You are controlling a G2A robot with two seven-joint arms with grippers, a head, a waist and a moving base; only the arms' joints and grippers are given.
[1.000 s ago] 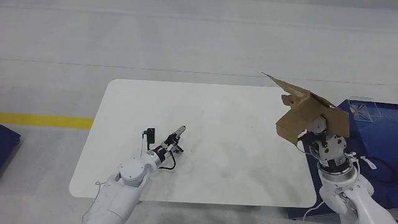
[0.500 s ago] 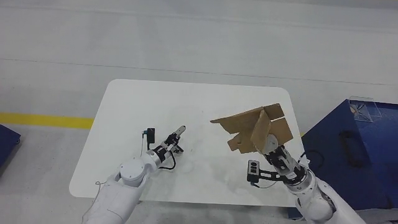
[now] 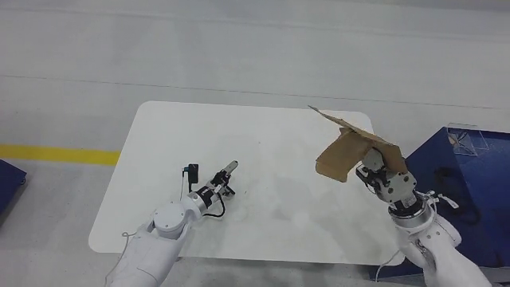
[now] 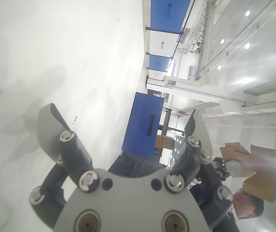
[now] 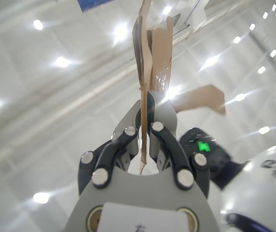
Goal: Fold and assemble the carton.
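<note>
Back over the tabletop (image 3: pixel 239 143) edge, my right jaws pinch the light, floppy-looking carton (image 3: pixel 351 155) edgewise; left jaws gape empty.

The carton (image 3: pixel 341 158) was plain brown cardboard, the desk (image 3: pixel 263 135) white and faintly smudged. The left claw (image 4: pixel 121 119) and the right claw (image 5: pixel 145 107) had pale grey fingers on black links. A yellow stripe (image 3: pixel 56 155) crossed the grey floor (image 3: pixel 239 32).

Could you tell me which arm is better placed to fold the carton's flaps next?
Probably the left: the left gripper is open and empty over the table, while the right gripper is shut on the raised carton.
</note>
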